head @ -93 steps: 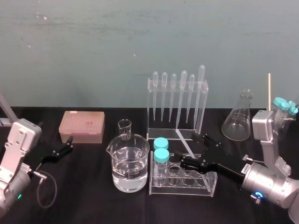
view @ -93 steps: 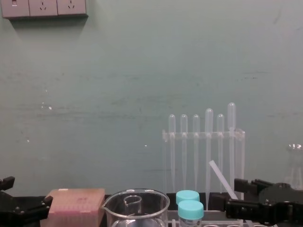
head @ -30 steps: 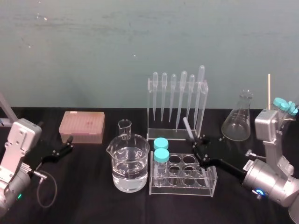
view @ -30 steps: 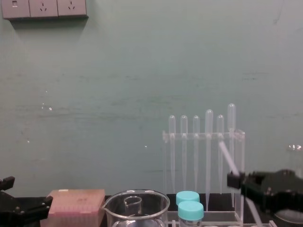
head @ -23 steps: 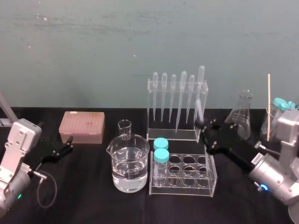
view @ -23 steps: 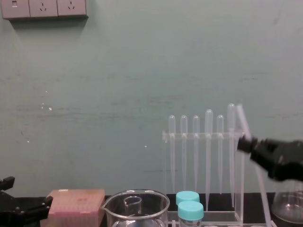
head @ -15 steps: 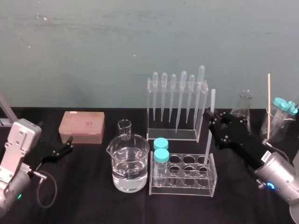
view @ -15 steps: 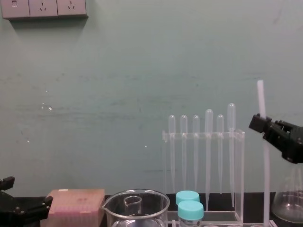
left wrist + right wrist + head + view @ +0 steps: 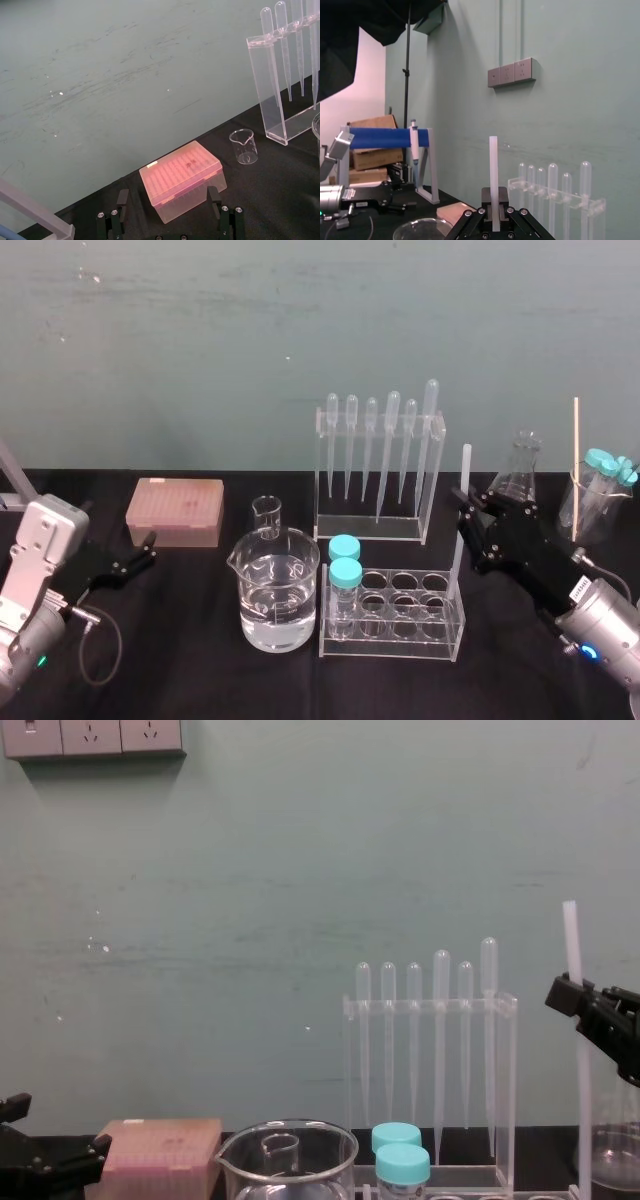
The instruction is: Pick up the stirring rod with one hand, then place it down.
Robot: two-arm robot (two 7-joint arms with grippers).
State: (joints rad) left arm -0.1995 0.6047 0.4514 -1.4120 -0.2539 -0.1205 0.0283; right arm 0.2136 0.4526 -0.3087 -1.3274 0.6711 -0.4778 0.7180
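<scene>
The stirring rod (image 9: 463,490) is a thin translucent-white stick held upright at the right end of the test tube rack. In the chest view the stirring rod (image 9: 575,950) rises above the pipette tops. My right gripper (image 9: 471,512) is shut on its middle, with both black fingers pressed against it. The right wrist view shows the stirring rod (image 9: 493,170) standing straight up from the right gripper (image 9: 494,215). The rod's lower end is hidden behind the rack wall. My left gripper (image 9: 143,558) rests parked at the left of the table, and in the left wrist view the left gripper (image 9: 167,200) is open and holds nothing.
A clear pipette rack (image 9: 380,465) stands at the back centre. In front are a test tube rack (image 9: 395,618) with two teal-capped tubes, a water-filled beaker (image 9: 278,592) and a small beaker (image 9: 266,515). A pink tip box (image 9: 175,510) sits left, a conical flask (image 9: 517,475) right.
My right gripper lifted the rod from its lean in front of the pipette rack, turned it upright and carried it to the right. The left arm has not moved.
</scene>
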